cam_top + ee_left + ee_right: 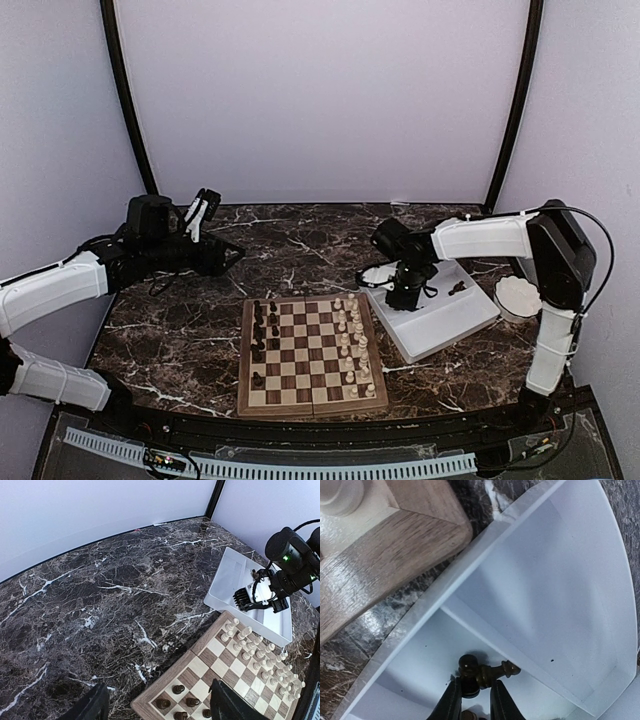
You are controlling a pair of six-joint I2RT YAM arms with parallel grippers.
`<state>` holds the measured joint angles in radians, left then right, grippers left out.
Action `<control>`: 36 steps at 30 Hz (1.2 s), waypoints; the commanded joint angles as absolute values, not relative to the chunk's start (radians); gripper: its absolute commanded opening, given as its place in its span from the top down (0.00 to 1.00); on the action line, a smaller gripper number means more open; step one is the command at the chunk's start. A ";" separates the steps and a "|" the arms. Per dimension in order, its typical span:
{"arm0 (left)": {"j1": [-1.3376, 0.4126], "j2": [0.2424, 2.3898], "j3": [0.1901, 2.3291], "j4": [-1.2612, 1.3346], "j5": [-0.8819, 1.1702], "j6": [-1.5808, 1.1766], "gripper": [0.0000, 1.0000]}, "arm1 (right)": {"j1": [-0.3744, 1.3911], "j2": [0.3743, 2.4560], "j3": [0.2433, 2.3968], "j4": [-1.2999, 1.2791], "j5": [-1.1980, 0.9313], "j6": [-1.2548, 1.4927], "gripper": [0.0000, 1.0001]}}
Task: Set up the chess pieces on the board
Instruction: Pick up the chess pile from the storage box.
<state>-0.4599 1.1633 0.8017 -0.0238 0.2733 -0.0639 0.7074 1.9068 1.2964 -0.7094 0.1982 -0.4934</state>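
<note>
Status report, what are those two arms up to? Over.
Right pincer reaching for a dark chess piece in white tray. Left pincer open, off the board. Nothing blocking.

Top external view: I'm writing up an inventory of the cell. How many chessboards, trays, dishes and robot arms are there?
chessboard: 1
white tray: 1
white dish: 1
robot arms (left arm, right arm): 2
Total: 5

Soft, even light: chess piece (pixel 470 667) between jaws of the right gripper (pixel 476 685) casts faint shadow; beyond them, board (pixel 395 545) corner gleams.
</note>
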 commanded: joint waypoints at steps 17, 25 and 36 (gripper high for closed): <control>-0.455 1.166 0.836 -0.003 0.285 -0.081 0.28 | 0.570 1.867 1.318 -0.793 -0.114 -0.440 0.65; -0.456 1.169 0.830 -0.003 0.280 -0.078 0.28 | 0.568 1.959 1.355 -0.799 -0.185 -0.428 0.60; -0.456 1.169 0.843 -0.003 0.319 -0.094 0.29 | 0.567 1.940 1.264 -0.728 -0.088 -0.457 0.86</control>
